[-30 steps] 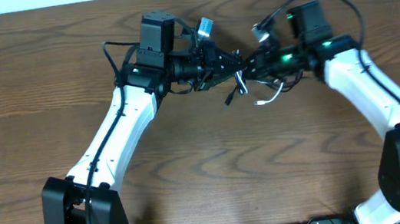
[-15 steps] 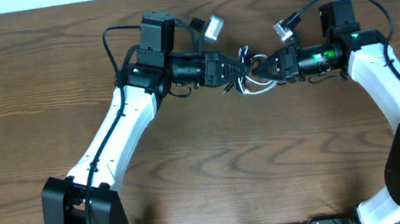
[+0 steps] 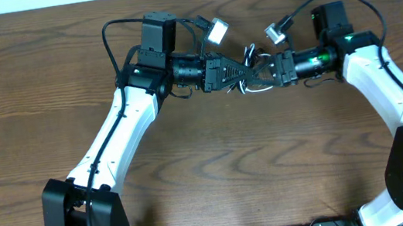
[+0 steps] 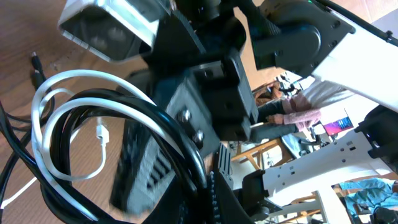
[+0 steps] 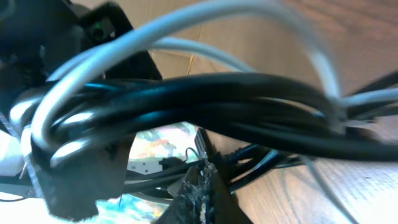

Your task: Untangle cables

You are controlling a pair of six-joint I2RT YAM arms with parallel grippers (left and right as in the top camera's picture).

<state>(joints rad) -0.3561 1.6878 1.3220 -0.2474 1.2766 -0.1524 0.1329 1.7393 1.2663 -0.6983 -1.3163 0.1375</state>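
Both cords are gathered in one knot of loops held up off the bench [image 3: 210, 174], well in from its far edge, right where the two arms meet. The black cord [image 4: 149, 121] and the white cord [image 4: 42, 102] are thin, light and limp. They should bend wherever they are pulled and offer no stiffness to push against, and their smooth jackets may slide through a loose pinch. A sharp tug would more likely tighten the crossings than free them. The safer hold is probably on a plain run of one cord just outside the tangle, or close behind a plug, such as the white plug [image 4: 101, 131] dangling below the loops, so that end can be drawn back through. The left hand [image 3: 237, 75] and the right hand [image 3: 268, 70] point at each other from either side, tips almost meeting in the bundle. In both wrist views the loops lie across the lens, but both hands are closed, and something must be carrying the bundle.
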